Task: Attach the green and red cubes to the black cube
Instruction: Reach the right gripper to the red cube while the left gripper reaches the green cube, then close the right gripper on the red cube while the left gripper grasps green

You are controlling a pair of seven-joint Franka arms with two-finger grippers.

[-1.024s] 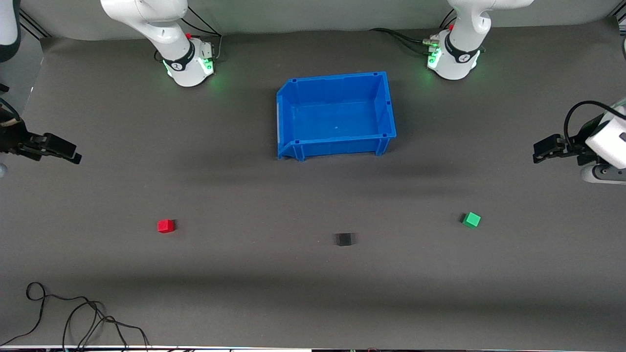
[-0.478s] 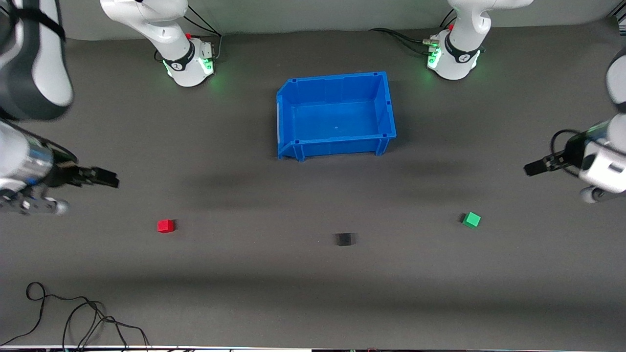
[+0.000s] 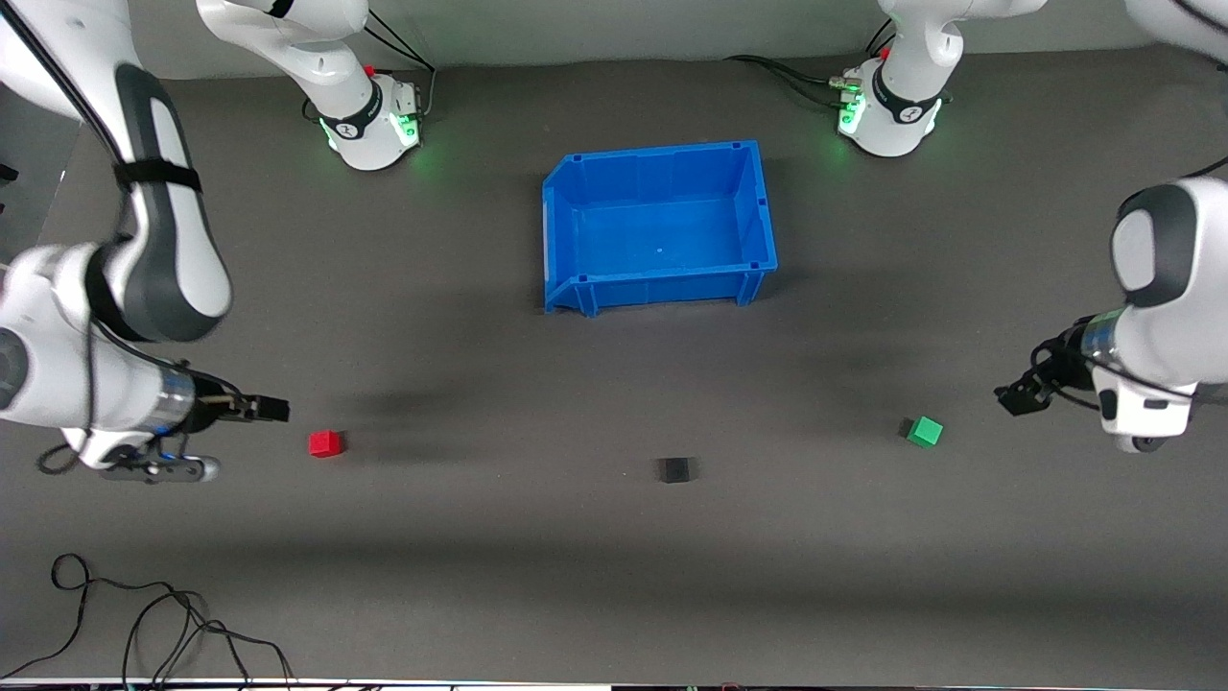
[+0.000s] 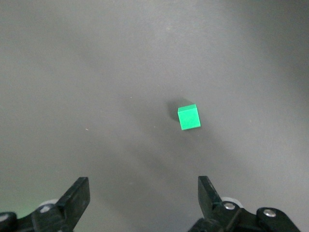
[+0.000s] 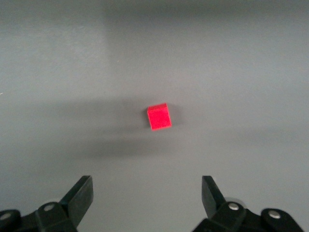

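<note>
Three small cubes lying apart on grey bench [image 3: 595, 576], none joined yet: red plastic cube [image 3: 325, 442] lower left of frame, matte black cube [image 3: 675, 469] lower centre, green plastic cube [image 3: 925, 431] lower right. Right tool [image 3: 273, 410] jaws wide, empty, still well above red cube. Left tool [image 3: 1012, 398] wide, empty, near green cube. Grasping, carrying and attaching all remaining. Blue plastic bin [image 3: 566, 192] upper centre, empty.

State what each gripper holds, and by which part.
Nothing. The left gripper is open near the green cube; the right gripper is open near the red cube.
</note>
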